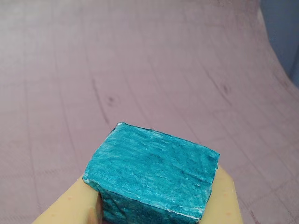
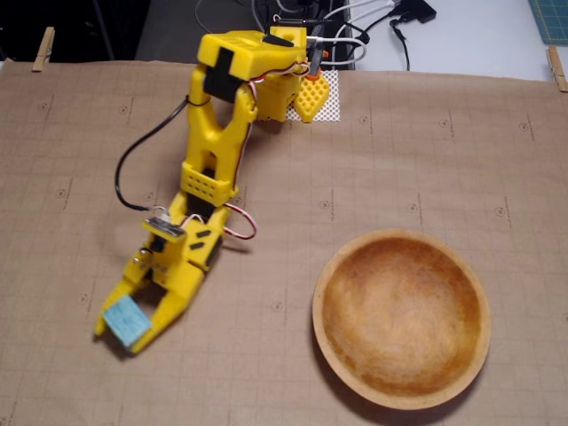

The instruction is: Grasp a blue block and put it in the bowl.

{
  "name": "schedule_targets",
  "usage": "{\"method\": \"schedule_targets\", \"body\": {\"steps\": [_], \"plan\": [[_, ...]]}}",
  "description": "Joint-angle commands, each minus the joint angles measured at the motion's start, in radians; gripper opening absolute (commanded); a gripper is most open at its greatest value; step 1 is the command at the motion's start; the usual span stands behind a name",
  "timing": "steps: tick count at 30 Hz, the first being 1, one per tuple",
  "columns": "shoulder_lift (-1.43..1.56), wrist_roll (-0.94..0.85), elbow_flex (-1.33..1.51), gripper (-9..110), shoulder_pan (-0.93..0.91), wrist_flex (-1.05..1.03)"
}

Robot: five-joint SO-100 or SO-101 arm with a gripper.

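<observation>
Teal blue block [image 2: 125,323] sits left of the empty wooden bowl [image 2: 401,393], well apart

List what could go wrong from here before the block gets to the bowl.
1. The gripper pinches the blue block only near the fingertips, with much of it sticking out past them in the wrist view, so it might slip or twist out during the swing.
2. The bowl sits well to the right in the fixed view; a low carry could clip its raised rim.
</observation>
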State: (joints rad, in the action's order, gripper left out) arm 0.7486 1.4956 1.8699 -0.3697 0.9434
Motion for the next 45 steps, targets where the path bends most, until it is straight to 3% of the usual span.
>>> {"method": "schedule_targets", "body": {"steps": [1, 16, 45], "plan": [[0.176, -0.011, -0.009, -3, 0.046, 0.002], [0.379, -0.011, -0.023, -3, 0.241, -0.057], [0.904, -0.005, -0.017, -3, 0.385, -0.891]]}}
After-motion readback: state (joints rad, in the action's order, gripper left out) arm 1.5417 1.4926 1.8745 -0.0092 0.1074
